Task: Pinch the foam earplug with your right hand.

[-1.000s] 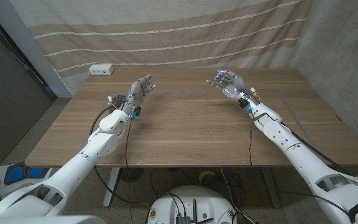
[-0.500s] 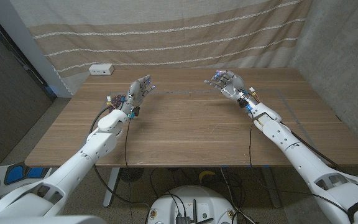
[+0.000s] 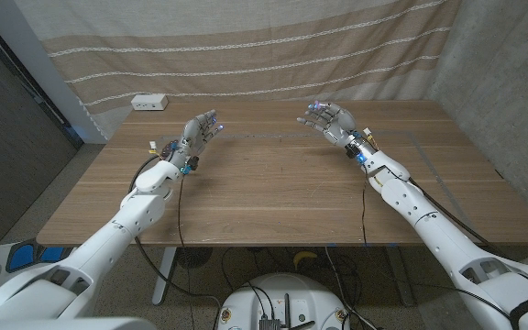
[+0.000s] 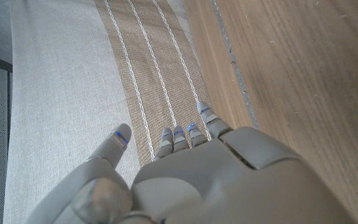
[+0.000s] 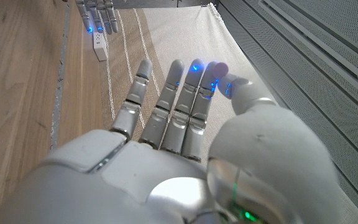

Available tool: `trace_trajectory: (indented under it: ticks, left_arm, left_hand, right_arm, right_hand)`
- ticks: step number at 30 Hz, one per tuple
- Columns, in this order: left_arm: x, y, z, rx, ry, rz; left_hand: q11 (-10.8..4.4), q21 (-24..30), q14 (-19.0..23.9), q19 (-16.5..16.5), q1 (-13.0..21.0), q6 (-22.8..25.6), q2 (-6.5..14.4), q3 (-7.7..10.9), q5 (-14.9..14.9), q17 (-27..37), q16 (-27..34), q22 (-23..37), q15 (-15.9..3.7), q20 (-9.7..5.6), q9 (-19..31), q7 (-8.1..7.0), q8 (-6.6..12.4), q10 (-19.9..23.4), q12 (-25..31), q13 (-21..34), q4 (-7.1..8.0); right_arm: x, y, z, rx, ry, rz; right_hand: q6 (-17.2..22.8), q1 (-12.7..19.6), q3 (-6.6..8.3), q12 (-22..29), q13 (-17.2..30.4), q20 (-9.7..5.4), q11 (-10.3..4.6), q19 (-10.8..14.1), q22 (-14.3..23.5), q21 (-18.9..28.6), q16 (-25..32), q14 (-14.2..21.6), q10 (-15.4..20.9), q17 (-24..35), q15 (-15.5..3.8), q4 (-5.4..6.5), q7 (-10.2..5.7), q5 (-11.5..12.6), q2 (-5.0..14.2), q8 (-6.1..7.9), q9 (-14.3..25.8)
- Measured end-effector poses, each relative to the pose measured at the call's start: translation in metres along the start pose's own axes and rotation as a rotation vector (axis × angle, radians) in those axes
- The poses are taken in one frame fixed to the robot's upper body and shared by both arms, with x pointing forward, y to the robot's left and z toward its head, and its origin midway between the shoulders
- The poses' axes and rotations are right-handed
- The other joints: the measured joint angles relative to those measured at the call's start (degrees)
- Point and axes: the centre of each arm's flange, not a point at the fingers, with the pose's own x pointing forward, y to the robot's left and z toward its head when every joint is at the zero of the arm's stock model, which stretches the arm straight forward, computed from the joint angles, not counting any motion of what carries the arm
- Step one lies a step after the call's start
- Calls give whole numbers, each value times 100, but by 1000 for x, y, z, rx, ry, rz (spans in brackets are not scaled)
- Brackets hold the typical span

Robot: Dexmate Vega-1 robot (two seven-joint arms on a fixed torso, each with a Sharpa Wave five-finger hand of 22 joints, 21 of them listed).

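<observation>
My right hand (image 3: 330,119) is raised over the far right of the wooden table (image 3: 273,188), fingers pointing at the curtain. In the right wrist view its thumb meets a fingertip, and a small pale rounded foam earplug (image 5: 219,67) is pinched between them; the other fingers (image 5: 166,99) stay nearly straight. In the head view the earplug is too small to make out. My left hand (image 3: 200,133) hovers over the far left of the table with its fingers apart and nothing in it. The left wrist view shows its fingers (image 4: 179,134) spread towards the curtain.
A white box (image 3: 148,102) lies at the table's far left edge, also seen as the white box (image 5: 100,45) in the right wrist view. A striped curtain (image 3: 246,55) hangs behind. A dark panel (image 3: 7,137) stands left of the table.
Both hands have drifted slightly to the left and towards the curtain. The right thumb and finger stay closed together.
</observation>
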Motion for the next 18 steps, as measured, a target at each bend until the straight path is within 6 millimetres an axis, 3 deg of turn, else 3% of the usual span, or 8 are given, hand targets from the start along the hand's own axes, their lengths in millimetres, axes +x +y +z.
trace_trajectory:
  ticks: [3, 7, 10, 18]
  left_arm:
    - [0, 6, -1, -1, 2, -2]
    - [1, 13, -1, -2, 2, -9]
    - [2, 18, -1, -2, 5, -14]
    - [4, 22, 0, -4, 8, -32]
  left_hand:
    - [0, 0, 0, 0, 0, 0, 0, 0, 0, 0, 0, 0, 0, 0, 0, 0, 0, 0, 0, 0, 0]
    - [0, 0, 0, 0, 0, 0, 0, 15, 0, 0, 0, 0, 0, 0, 0, 0, 0, 0, 0, 0, -15]
    - [0, 0, 0, 0, 0, 0, 0, 15, 0, 0, 0, 0, 0, 0, 0, 0, 0, 0, 0, 0, -15]
    - [0, 0, 0, 0, 0, 0, 0, 15, 0, 0, 0, 0, 0, 0, 0, 0, 0, 0, 0, 0, -15]
  right_arm:
    - [0, 1, -1, -11, -9, -16]
    - [0, 3, -1, -30, -27, -43]
    - [-1, 4, 0, -40, -36, -60]
    - [-8, 5, 0, -49, -60, -98]
  right_hand:
    - [-85, -23, -174, -71, 11, 20, 33, -144, -13, -43, -21, -149, -89, 27, 14, -18, 10, -149, -16, -37, -67]
    - [-74, -93, -252, -92, 54, 15, 53, -242, -27, -53, -84, -279, -113, -7, 19, -19, 22, -233, -87, -37, -109]
    - [-283, -96, -361, -207, 90, 25, 95, -389, -47, -112, -218, -487, -378, -85, 41, 0, 3, -317, -89, -78, -112]
    - [-469, -177, -400, -269, 157, 20, 121, -466, -54, -151, -307, -541, -540, -176, 50, 24, 19, -327, -120, -76, -112]
